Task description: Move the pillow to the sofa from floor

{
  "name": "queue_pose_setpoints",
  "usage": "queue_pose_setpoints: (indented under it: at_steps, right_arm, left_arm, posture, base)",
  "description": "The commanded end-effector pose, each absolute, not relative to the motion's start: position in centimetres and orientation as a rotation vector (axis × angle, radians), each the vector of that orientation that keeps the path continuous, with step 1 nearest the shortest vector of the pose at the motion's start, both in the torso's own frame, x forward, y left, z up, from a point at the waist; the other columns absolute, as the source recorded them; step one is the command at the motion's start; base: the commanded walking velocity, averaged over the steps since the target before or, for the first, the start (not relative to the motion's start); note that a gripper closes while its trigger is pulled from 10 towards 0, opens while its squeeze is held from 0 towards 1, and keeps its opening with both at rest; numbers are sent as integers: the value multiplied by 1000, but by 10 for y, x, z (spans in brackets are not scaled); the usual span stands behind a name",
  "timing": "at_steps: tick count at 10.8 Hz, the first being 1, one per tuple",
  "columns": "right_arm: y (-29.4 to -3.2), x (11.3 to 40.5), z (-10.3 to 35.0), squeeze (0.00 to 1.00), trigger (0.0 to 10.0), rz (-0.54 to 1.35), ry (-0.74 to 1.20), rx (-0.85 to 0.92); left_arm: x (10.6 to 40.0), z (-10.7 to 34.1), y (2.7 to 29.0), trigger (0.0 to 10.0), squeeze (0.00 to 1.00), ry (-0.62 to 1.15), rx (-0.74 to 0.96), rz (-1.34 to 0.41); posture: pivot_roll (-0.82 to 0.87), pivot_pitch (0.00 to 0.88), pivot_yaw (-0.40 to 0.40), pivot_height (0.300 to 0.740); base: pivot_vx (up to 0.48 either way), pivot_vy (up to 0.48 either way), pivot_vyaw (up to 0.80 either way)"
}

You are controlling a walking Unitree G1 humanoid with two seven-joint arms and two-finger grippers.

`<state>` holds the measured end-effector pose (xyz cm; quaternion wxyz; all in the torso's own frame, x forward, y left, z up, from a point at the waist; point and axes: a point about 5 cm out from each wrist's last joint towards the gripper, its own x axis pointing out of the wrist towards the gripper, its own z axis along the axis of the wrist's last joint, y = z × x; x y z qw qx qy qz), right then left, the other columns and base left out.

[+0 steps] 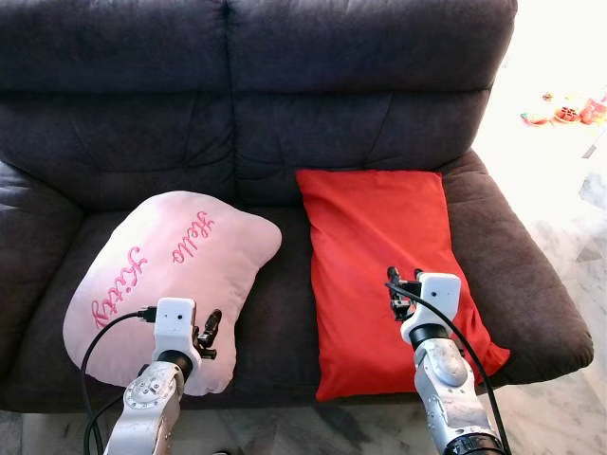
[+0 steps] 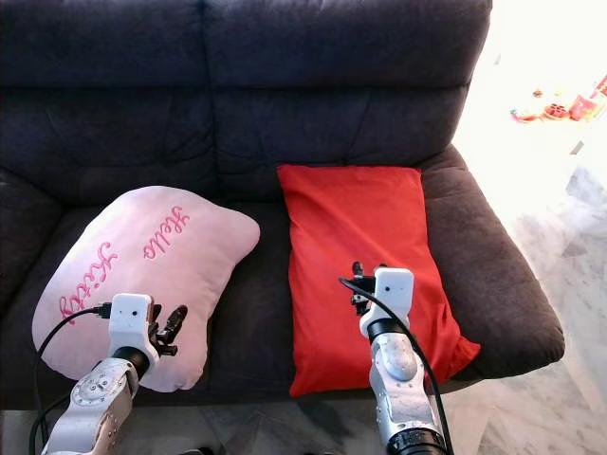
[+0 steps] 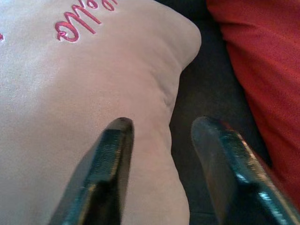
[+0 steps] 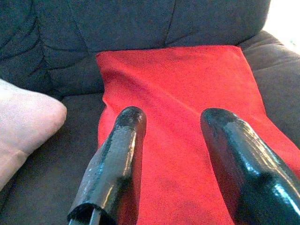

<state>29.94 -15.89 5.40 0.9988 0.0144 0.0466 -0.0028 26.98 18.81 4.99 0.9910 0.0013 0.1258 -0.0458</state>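
- pink pillow with pink lettering lies on the left seat of the dark sofa, front edge just short of the seat's front edge
- red pillow lies flat on the right seat, well apart from the pink one; a strip of dark seat lies between them
- left gripper hovers over the pink pillow's right front edge; jaws apart, holding nothing
- right gripper sits over the red pillow's front part; jaws apart, empty
- pale marble floor at right

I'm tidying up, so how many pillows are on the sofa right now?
2. The pink pillow lies on the sofa's left seat, under the left gripper. The red pillow lies on the right seat, below the right gripper. More could lie beyond the frame.
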Motion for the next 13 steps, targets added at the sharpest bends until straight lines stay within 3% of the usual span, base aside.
queue_pose_setpoints:
  at_steps: [1,6,7,13]
  right_arm:
    - [-159,299,52,0,10000,-5,108,27]
    - [-160,301,52,0,10000,-5,107,25]
    - [-160,302,52,0,10000,-5,109,26]
    - [-160,302,53,0,10000,-4,75,45]
  left_arm:
    - [268,45,190,10000,1000,292,-12,-89]
    - [269,45,191,10000,1000,303,4,-98]
    - [270,47,191,10000,0,292,43,-99]
    - [278,74,196,10000,0,49,163,11]
  posture:
    - [171,158,-31,740]
    - [175,163,-33,740]
    - [175,164,-34,740]
    - [174,168,-32,740]
  base:
    - [0,0,0]
    - [0,0,0]
    - [0,0,0]
    - [0,0,0]
